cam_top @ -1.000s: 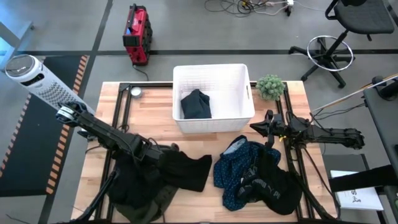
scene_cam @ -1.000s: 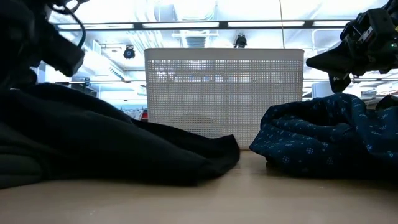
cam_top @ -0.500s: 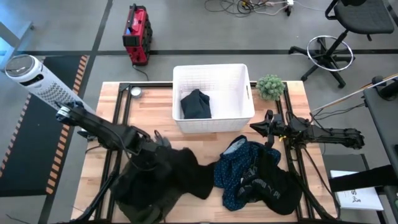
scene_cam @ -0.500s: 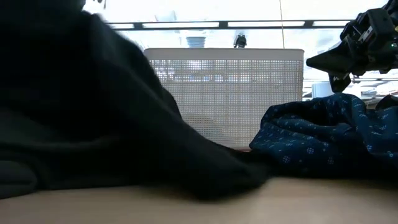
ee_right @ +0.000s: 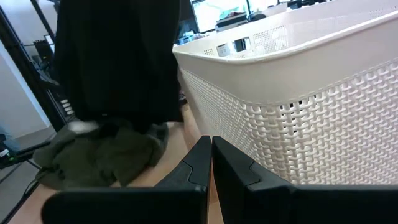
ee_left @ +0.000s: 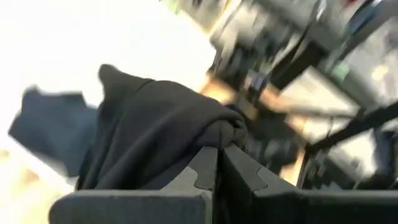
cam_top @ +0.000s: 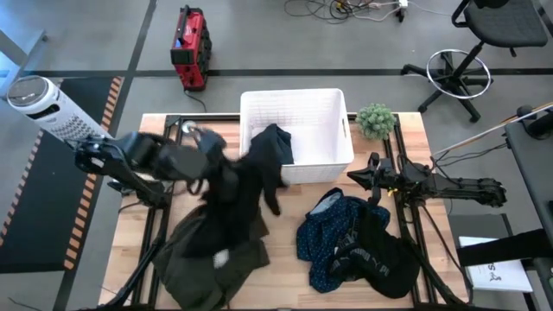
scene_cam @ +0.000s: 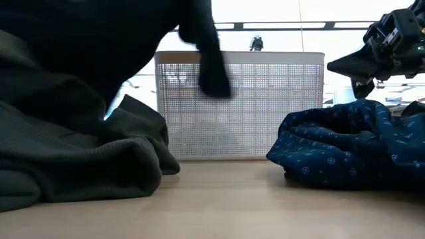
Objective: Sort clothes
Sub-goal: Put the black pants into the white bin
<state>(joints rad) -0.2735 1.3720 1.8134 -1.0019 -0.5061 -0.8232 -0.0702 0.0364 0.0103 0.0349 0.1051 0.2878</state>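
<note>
Beside the basket [cam_top: 337,117], my left gripper [cam_top: 212,154] is pinching a black garment [cam_top: 246,186] shut. One dark piece [cam_top: 273,145] is lying inside; the olive top [cam_top: 212,263] and navy piece [cam_top: 333,238] are waiting. My right gripper [cam_top: 367,175] is closed, empty.

The surface [cam_top: 285,203] is pale matt wood. At twelve o'clock the basket [cam_top: 331,121] is white plastic lattice. The black garment [cam_top: 246,181] looks like soft matt cloth; the olive-grey top [scene_cam: 80,166] is ribbed knit, and the navy patterned piece [cam_top: 333,238] is smooth cloth.
</note>
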